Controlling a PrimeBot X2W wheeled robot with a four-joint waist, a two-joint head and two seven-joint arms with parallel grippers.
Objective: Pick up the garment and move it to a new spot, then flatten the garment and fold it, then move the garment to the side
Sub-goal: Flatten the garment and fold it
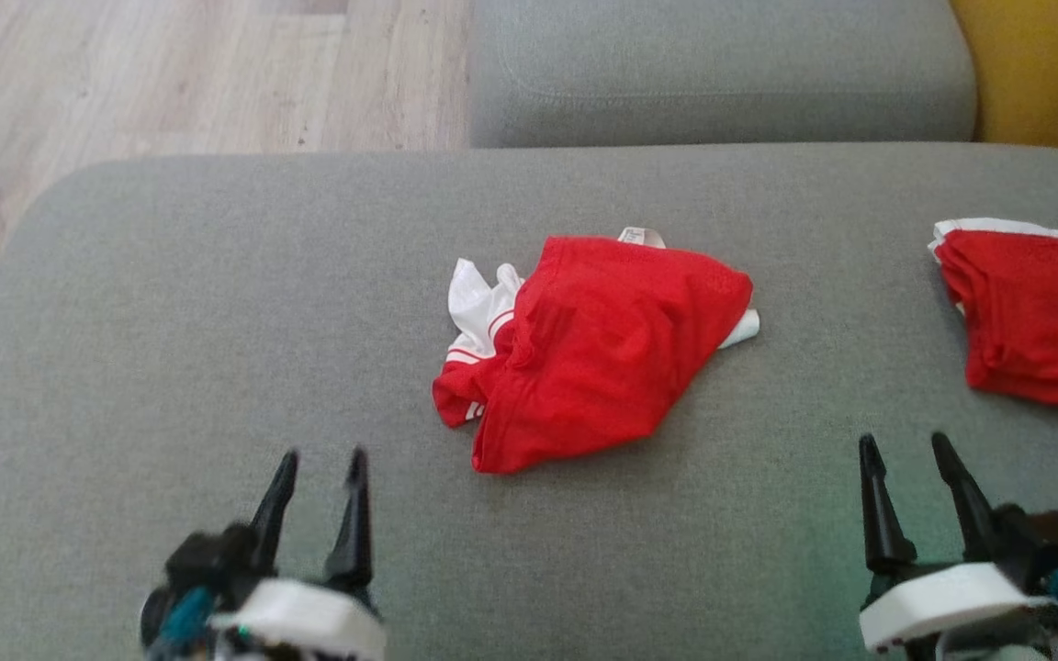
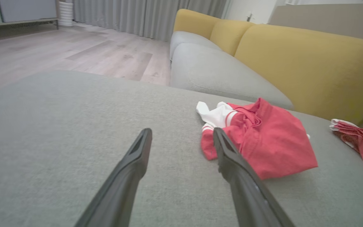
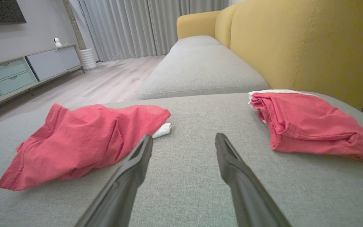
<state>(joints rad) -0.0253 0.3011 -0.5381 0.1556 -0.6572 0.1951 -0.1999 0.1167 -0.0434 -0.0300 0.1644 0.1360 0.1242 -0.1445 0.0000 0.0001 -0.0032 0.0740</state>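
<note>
A crumpled red garment [image 1: 598,344] with white striped sleeves lies in a heap at the middle of the grey cushion [image 1: 217,321]. The left wrist view has the garment [image 2: 269,142] just right of my fingers; in the right wrist view the garment [image 3: 80,142] lies to the left. My left gripper [image 1: 322,454] hovers open near the cushion's front left, short of the heap, with nothing between its fingers. Open and empty too, my right gripper [image 1: 906,442] sits at the front right, between the heap and a second red piece.
A second red garment [image 1: 1034,317], folded with a white edge, lies at the cushion's right edge [image 3: 310,126]. Another grey seat cushion [image 1: 722,73] sits beyond, with yellow backrests [image 2: 307,63] on the right. Wooden floor [image 1: 125,73] lies past the cushion's far left edge.
</note>
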